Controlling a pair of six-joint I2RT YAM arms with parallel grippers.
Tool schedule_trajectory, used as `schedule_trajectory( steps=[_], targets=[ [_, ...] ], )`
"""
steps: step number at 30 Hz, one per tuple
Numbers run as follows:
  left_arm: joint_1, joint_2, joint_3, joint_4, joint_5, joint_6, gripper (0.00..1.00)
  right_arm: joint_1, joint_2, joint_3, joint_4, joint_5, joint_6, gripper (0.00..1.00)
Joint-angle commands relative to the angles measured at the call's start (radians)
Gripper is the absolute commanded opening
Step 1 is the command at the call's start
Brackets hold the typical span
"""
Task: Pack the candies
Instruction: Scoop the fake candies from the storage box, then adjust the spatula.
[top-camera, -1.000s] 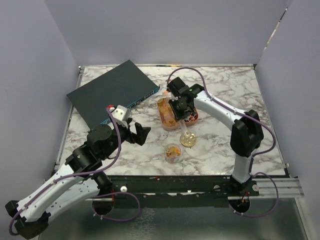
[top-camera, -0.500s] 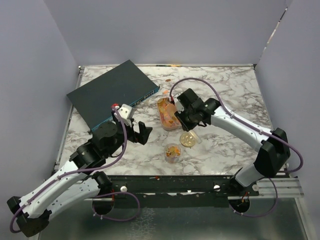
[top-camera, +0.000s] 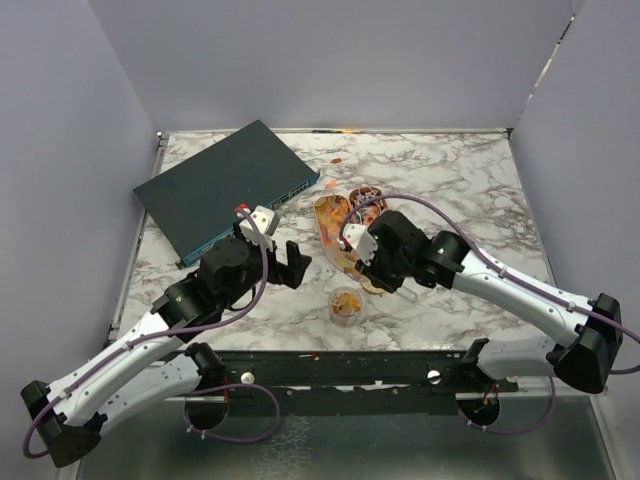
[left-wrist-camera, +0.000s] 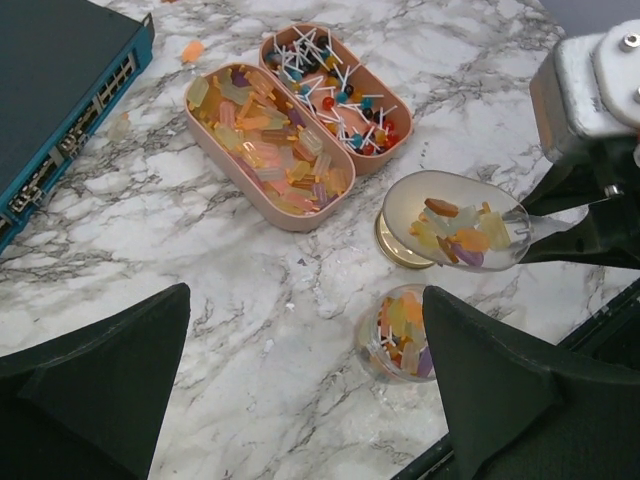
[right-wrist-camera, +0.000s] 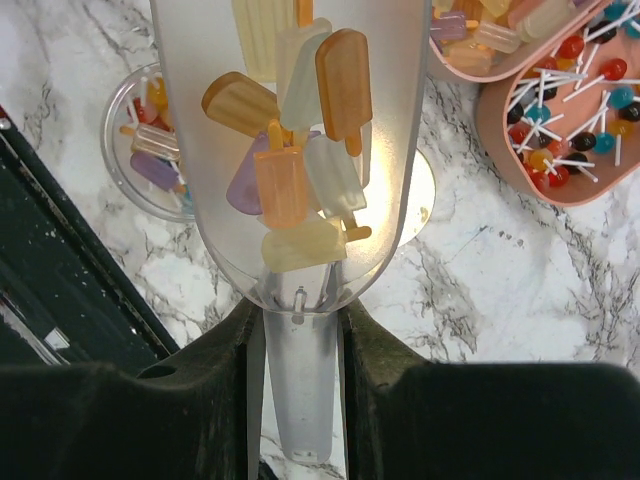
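My right gripper (right-wrist-camera: 297, 320) is shut on the handle of a clear scoop (right-wrist-camera: 290, 90) holding several popsicle-shaped candies (right-wrist-camera: 300, 170) in orange, yellow, white and purple. In the left wrist view the scoop (left-wrist-camera: 455, 220) hovers over the round gold lid (left-wrist-camera: 398, 250), just beyond a small clear jar (left-wrist-camera: 400, 335) partly filled with candies. The jar also shows in the top view (top-camera: 346, 305) and the right wrist view (right-wrist-camera: 150, 140). My left gripper (left-wrist-camera: 305, 295) is open and empty, hanging left of the jar (top-camera: 290, 265).
Two oval peach trays stand side by side behind the lid. One (left-wrist-camera: 265, 140) holds popsicle candies, the other (left-wrist-camera: 335, 95) tiny lollipops. A dark network switch (top-camera: 230, 185) lies at the back left. A loose orange candy (left-wrist-camera: 193, 50) lies beside it.
My right arm has drawn back from the trays toward the near edge, carrying the loaded scoop to above the gold lid. My left arm has moved slightly forward and to the right.
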Motion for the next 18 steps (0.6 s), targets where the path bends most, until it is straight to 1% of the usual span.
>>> schedule_trajectory(
  steps=[1, 10, 15, 18],
  targets=[
    [0.006, 0.027, 0.027, 0.021, 0.058, -0.037, 0.99, 0.036, -0.049, -0.014, 0.001, -0.014, -0.071, 0.01],
    [0.005, 0.092, 0.029, 0.041, 0.131, -0.074, 0.99, 0.106, -0.049, 0.026, -0.038, -0.002, -0.104, 0.01],
    [0.006, 0.109, 0.041, 0.046, 0.135, -0.079, 0.99, 0.143, -0.054, 0.043, -0.057, 0.033, -0.112, 0.0],
    [0.005, 0.12, 0.045, 0.049, 0.135, -0.08, 0.99, 0.153, -0.068, 0.047, -0.059, 0.026, -0.115, 0.0]
  ],
)
